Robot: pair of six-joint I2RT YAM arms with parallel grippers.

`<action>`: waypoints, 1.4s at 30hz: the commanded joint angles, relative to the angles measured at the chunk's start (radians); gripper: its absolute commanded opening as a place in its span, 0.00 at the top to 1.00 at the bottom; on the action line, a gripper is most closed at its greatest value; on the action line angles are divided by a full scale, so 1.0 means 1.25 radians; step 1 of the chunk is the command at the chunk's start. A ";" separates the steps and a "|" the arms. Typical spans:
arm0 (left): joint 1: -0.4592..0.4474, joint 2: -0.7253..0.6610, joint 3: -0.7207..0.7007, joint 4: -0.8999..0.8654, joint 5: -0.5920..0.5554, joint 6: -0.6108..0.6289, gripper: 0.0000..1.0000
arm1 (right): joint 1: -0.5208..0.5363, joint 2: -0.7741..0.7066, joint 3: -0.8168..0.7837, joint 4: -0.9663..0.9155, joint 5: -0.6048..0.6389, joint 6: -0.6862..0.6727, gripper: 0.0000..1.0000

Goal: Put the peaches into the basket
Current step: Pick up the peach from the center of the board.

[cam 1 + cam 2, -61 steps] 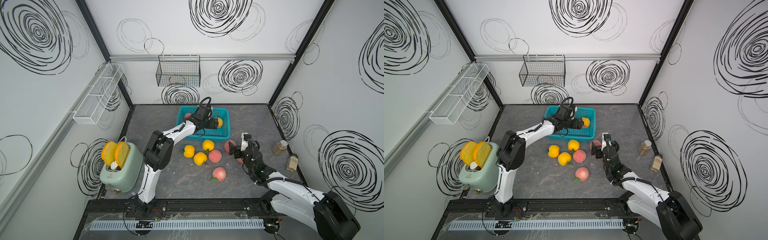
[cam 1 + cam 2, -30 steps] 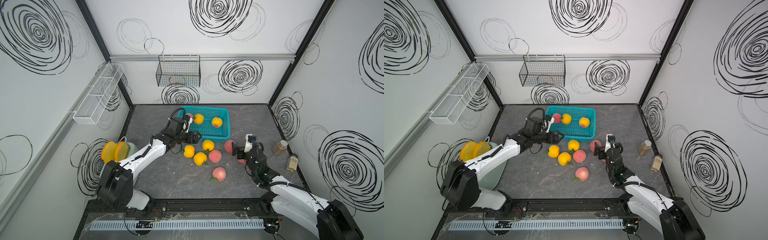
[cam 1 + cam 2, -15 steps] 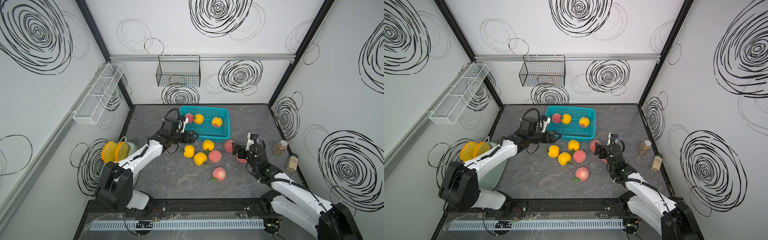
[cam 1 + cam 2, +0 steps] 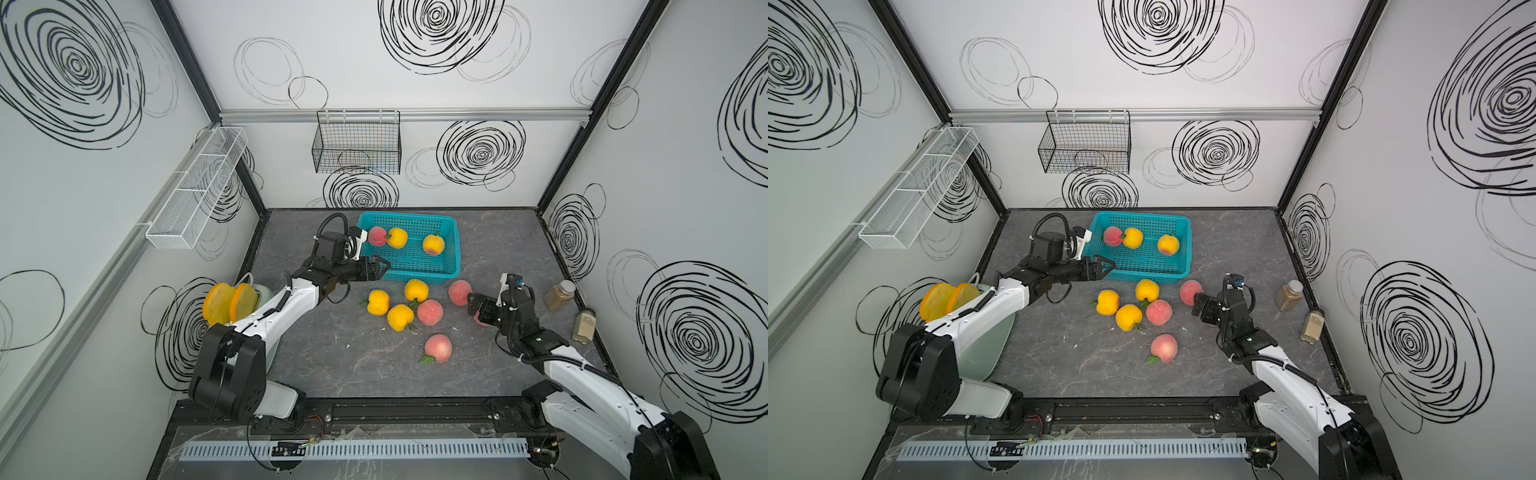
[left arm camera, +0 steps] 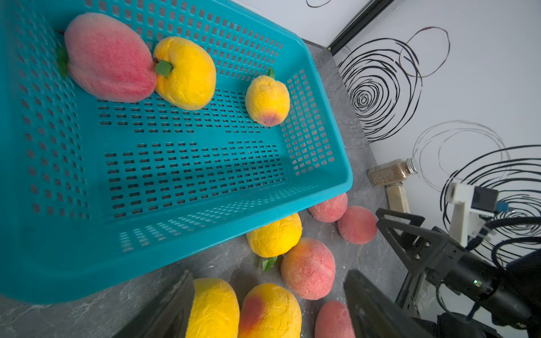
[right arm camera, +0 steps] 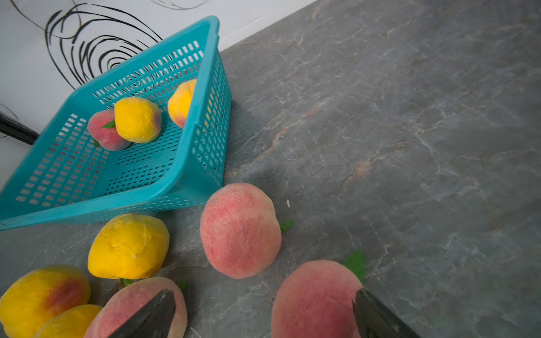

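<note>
Inside the basket [image 4: 415, 275], far centre of the table [image 4: 332, 365], three peaches lie. Pink peach [image 4: 377, 236] touches yellow peach [image 4: 397, 237] in the far-left corner. Blushed peach [image 4: 433, 244] sits apart, toward the right wall. Seven others are loose on the table just near of the basket.

Change noted: two seconds ago the left gripper [image 4: 380, 269] was down in the basket, covering the spot where yellow peach now sits. A second ago it had already drawn out to the left. Judged: that fruit was just delivered.

The left gripper now hangs just outside the basket's near-left corner, jaws wide, nothing held, aimed right at the yellow trio [image 4: 400, 317]. Its wrist view shows two of them in line between the fingers, not gripped.

Right gripper [image 4: 476, 309] has crept a little nearer over the same span. Jaws fully wide, straddling end peach [image 6: 316, 301], the pink one at the right of the group. No pinch yet.

Meaning: three of ten are in. Only the right arm looks to be on approach to a pick. Risk judged: round fruit may roll if a finger nudges it.
</note>
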State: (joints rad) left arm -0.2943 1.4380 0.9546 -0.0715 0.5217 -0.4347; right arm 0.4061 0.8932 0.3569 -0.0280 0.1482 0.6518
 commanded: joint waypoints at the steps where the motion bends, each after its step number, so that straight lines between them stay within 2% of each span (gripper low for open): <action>1: 0.015 -0.002 -0.015 0.050 0.027 -0.020 0.16 | -0.005 0.000 -0.008 -0.096 0.028 0.077 0.01; 5: 0.023 0.005 -0.019 0.061 0.039 -0.032 0.16 | -0.019 0.001 -0.007 -0.119 0.053 0.089 0.01; 11: 0.031 0.005 -0.022 0.068 0.046 -0.039 0.16 | -0.036 0.063 -0.002 -0.086 -0.028 0.087 0.01; 15: 0.032 0.001 -0.024 0.068 0.044 -0.038 0.16 | -0.036 0.103 -0.003 -0.060 -0.063 0.085 0.06; 16: 0.032 0.001 -0.023 0.067 0.045 -0.038 0.16 | -0.037 0.107 -0.002 -0.059 -0.068 0.086 0.10; 17: 0.032 0.000 -0.023 0.066 0.045 -0.038 0.16 | -0.037 0.107 0.000 -0.056 -0.077 0.082 0.24; 18: 0.032 0.000 -0.022 0.066 0.045 -0.038 0.16 | -0.037 0.102 0.000 -0.051 -0.085 0.075 0.43; 19: 0.033 -0.002 -0.022 0.066 0.045 -0.037 0.16 | -0.036 0.089 0.003 -0.051 -0.089 0.071 0.70; 20: 0.033 -0.003 -0.022 0.066 0.044 -0.037 0.16 | -0.036 0.072 0.004 -0.054 -0.084 0.072 0.87; 21: 0.034 -0.003 -0.022 0.066 0.044 -0.036 0.16 | -0.037 0.055 0.004 -0.056 -0.077 0.074 0.90; 25: 0.035 -0.002 -0.023 0.067 0.046 -0.039 0.16 | -0.038 -0.003 0.026 -0.079 -0.054 0.065 0.90; 32: 0.040 -0.003 -0.023 0.069 0.047 -0.040 0.16 | -0.037 0.003 0.129 -0.118 -0.042 0.009 0.90; 38: 0.044 -0.005 -0.023 0.071 0.047 -0.041 0.16 | -0.036 0.101 0.265 -0.080 -0.061 -0.051 0.90; 42: 0.050 -0.007 -0.022 0.068 0.050 -0.042 0.15 | -0.029 0.225 0.371 -0.045 -0.118 -0.086 0.89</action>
State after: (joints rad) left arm -0.2474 1.4399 0.9306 -0.0273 0.5667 -0.4774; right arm 0.3634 1.1076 0.7528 -0.1234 0.0490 0.5938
